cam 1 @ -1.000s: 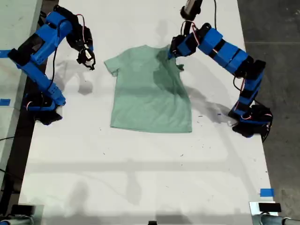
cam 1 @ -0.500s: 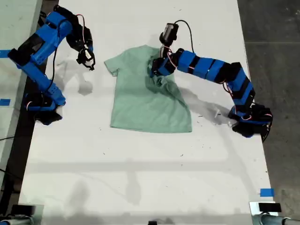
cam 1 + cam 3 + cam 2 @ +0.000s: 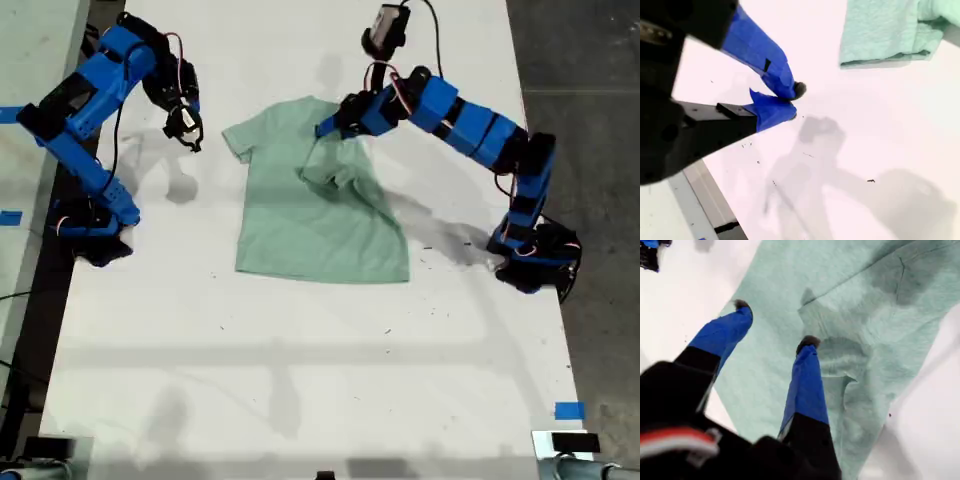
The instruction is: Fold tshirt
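Observation:
The pale mint tshirt point(image 3: 320, 225) lies flat on the white table point(image 3: 300, 360), neck toward the far edge. Its sleeve on the exterior view's right is folded inward into a crumpled flap point(image 3: 335, 172). My first gripper point(image 3: 330, 124) hovers just over that flap, open, with nothing between its fingers; in its wrist view the gripper point(image 3: 776, 322) has the tshirt point(image 3: 875, 315) spread below it. My second gripper point(image 3: 186, 127) hangs shut and empty over bare table off the shirt's other sleeve; its wrist view shows the gripper point(image 3: 794, 102) and that sleeve point(image 3: 880, 30).
Both arm bases stand at the table's sides, one point(image 3: 95, 225) at the exterior view's left, one point(image 3: 530, 255) at its right. A blue tape mark point(image 3: 568, 410) sits near the front right corner of the exterior view. Dark floor point(image 3: 590, 60) lies beyond the right edge.
My first gripper carried the shirt's sleeve from the exterior view's right inward over the chest, let it go and rose a little. The second arm has not moved.

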